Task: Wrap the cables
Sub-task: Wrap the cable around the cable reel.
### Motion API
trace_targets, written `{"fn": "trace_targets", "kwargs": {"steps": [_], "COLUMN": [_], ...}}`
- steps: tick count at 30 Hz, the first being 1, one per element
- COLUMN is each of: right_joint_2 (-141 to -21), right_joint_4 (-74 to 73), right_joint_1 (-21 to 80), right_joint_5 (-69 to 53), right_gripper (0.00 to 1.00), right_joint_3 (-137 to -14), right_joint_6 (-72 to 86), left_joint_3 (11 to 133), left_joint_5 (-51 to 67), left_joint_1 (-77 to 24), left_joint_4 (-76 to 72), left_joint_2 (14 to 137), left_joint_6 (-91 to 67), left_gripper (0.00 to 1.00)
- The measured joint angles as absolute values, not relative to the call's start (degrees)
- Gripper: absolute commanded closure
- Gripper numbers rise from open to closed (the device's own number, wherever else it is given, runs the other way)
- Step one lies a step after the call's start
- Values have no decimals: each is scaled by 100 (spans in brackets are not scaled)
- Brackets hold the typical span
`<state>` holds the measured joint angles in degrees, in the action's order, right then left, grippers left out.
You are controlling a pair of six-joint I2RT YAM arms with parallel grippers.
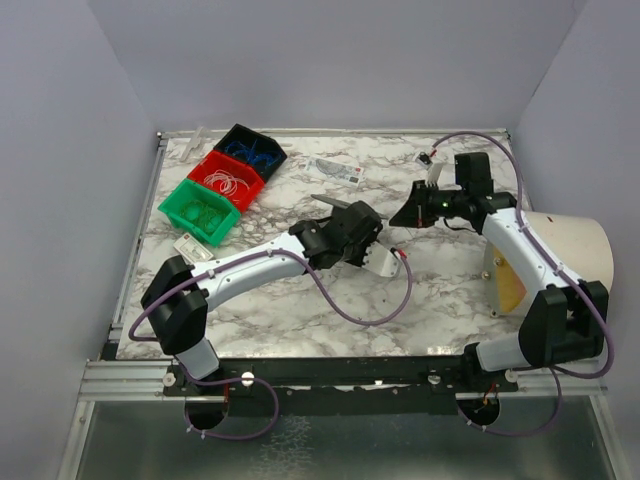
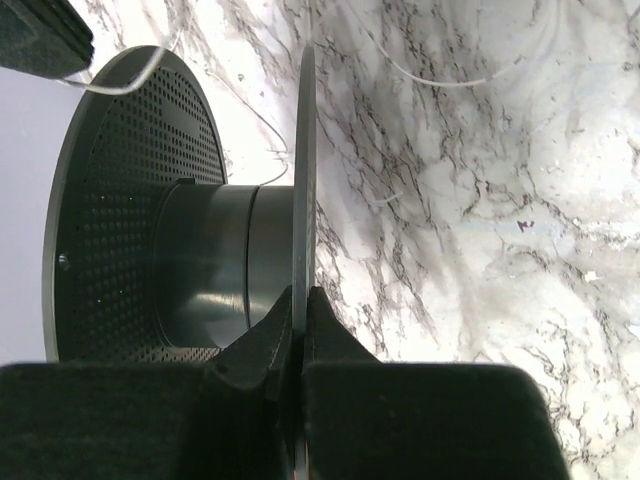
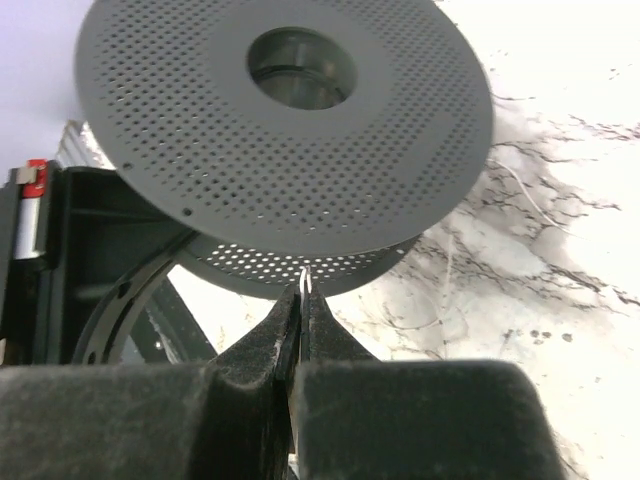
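Observation:
A dark grey spool (image 2: 130, 240) with two perforated flanges and a centre hole (image 3: 300, 68) hangs above the marble table (image 1: 300, 320). Its hub (image 2: 215, 265) looks bare. My left gripper (image 2: 300, 295) is shut on the edge of one thin flange (image 2: 304, 170). In the top view it (image 1: 352, 222) sits at the table's middle. My right gripper (image 3: 303, 290) is shut on the tip of a thin pale cable strand (image 3: 305, 280), just under the near flange's rim (image 3: 290, 140). In the top view it (image 1: 405, 213) is right of the spool. More pale strand (image 2: 440, 75) lies loose on the table.
Black (image 1: 250, 150), red (image 1: 226, 180) and green (image 1: 200, 210) bins stand at the back left. A flat labelled packet (image 1: 335, 170) lies behind the grippers. A beige curved shield (image 1: 565, 255) stands at the right edge. A purple hose (image 1: 360, 312) loops over the table.

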<state>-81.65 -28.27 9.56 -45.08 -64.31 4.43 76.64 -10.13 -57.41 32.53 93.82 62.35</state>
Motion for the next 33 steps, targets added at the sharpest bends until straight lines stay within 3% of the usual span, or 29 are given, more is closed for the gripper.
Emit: {"fn": "trace_targets", "kwargs": {"steps": [9,33], "right_joint_2": [-8272,-7999], "right_joint_4": [-2665,-1100], "right_joint_1": [956,786], "right_joint_5": [-5192,-5159], "right_gripper": [99,99], "right_joint_3": [-6423,-5977], "right_joint_6": [1155,2497], "left_joint_3": [7728,7743], "left_joint_5": [-991,-1009], "left_joint_1": [-5675,-5675], "left_joint_4": [2823,2386], "left_joint_2": [9382,9483], "left_joint_6": [5743,4984], "left_gripper": [100,100]}}
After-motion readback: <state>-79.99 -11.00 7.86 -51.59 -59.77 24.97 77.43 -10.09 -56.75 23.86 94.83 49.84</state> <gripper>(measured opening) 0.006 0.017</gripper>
